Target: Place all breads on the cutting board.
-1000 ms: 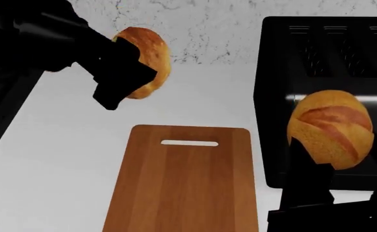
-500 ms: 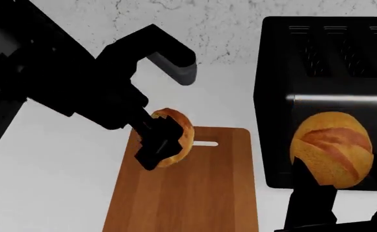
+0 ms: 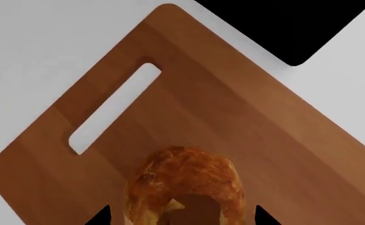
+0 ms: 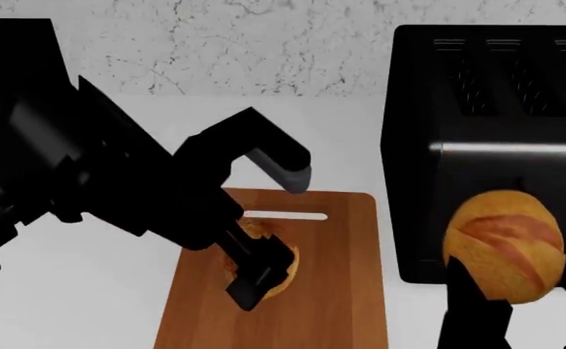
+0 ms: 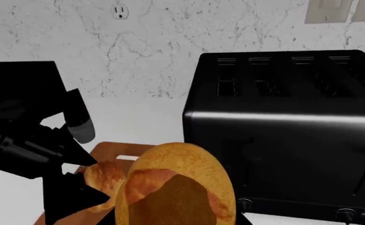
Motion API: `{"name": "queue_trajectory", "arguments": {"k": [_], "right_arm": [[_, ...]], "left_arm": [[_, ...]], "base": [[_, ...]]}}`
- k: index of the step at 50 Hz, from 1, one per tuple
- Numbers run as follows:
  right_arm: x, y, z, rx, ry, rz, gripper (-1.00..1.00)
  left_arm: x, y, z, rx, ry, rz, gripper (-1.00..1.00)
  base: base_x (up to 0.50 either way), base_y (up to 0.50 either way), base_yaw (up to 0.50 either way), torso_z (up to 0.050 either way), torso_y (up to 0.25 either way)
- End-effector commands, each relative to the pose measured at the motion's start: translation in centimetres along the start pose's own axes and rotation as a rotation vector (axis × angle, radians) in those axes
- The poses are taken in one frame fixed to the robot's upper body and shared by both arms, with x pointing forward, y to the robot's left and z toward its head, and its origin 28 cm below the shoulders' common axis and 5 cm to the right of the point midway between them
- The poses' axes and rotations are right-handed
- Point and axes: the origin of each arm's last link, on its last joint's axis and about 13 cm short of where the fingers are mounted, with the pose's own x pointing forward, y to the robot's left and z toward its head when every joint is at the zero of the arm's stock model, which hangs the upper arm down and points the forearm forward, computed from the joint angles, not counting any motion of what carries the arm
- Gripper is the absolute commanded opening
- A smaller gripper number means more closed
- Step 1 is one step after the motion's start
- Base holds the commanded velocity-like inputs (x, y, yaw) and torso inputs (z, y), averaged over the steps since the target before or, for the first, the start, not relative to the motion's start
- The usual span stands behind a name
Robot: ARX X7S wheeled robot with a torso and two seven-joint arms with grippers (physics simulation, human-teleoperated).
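Observation:
My left gripper [image 4: 261,275] is shut on the small round roll [image 4: 280,263] and holds it low over the middle of the brown cutting board [image 4: 331,305], just near of its slot handle [image 4: 285,216]. I cannot tell if the roll touches the board. In the left wrist view the roll [image 3: 183,183] sits between my fingers over the board [image 3: 245,122]. My right gripper [image 4: 482,294] is shut on the large oval loaf [image 4: 503,243] and holds it in the air right of the board, in front of the toaster. The loaf [image 5: 173,185] fills the lower middle of the right wrist view.
A large black toaster [image 4: 491,123] stands right of the board, close behind the loaf. A white speckled wall [image 4: 215,43] runs along the back of the white counter [image 4: 79,291]. My bulky left arm [image 4: 99,182] hangs over the board's left side.
My left gripper has carried the roll from high at the back left down onto the middle of the board. The loaf in my right gripper has sunk slightly.

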Motion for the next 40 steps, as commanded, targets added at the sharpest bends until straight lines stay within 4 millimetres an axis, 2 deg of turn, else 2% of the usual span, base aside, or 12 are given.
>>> {"name": "queue_trajectory", "arguments": {"k": [1,12,17,26,28,36,40], "right_arm": [[0.0,-0.2,-0.3,-0.017,-0.005,-0.005,-1.0],[0.2,0.1,0.1,-0.025,-0.003,0.006,-1.0],[0.6,0.4,0.5,-0.039,-0.001,0.018,-1.0],[1.2,0.8,1.3,-0.062,0.008,0.032,-1.0],[1.4,1.0,1.6,-0.071,0.011,0.037,-1.0],[2.4,1.5,3.4,-0.125,0.021,0.053,-1.0],[3.1,2.0,4.6,-0.177,0.048,0.073,-1.0]], "left_arm": [[0.6,0.1,-0.3,-0.019,-0.012,0.026,1.0],[-1.0,0.2,0.9,-0.015,-0.065,0.022,1.0],[-4.3,-0.2,3.3,0.015,-0.145,0.018,1.0],[-9.0,-0.4,5.6,0.033,-0.229,0.035,1.0],[-10.5,-0.6,6.3,0.013,-0.298,0.024,1.0],[-15.4,-1.8,2.4,-0.052,-0.483,0.056,1.0],[-16.3,-1.7,0.4,-0.057,-0.514,0.15,1.0]], "base": [[0.0,0.0,0.0,0.0,0.0],[0.0,0.0,0.0,0.0,0.0],[0.0,0.0,0.0,0.0,0.0],[0.0,0.0,0.0,0.0,0.001],[0.0,0.0,0.0,0.0,0.0],[0.0,0.0,0.0,0.0,0.0],[0.0,0.0,0.0,0.0,0.0]]}}
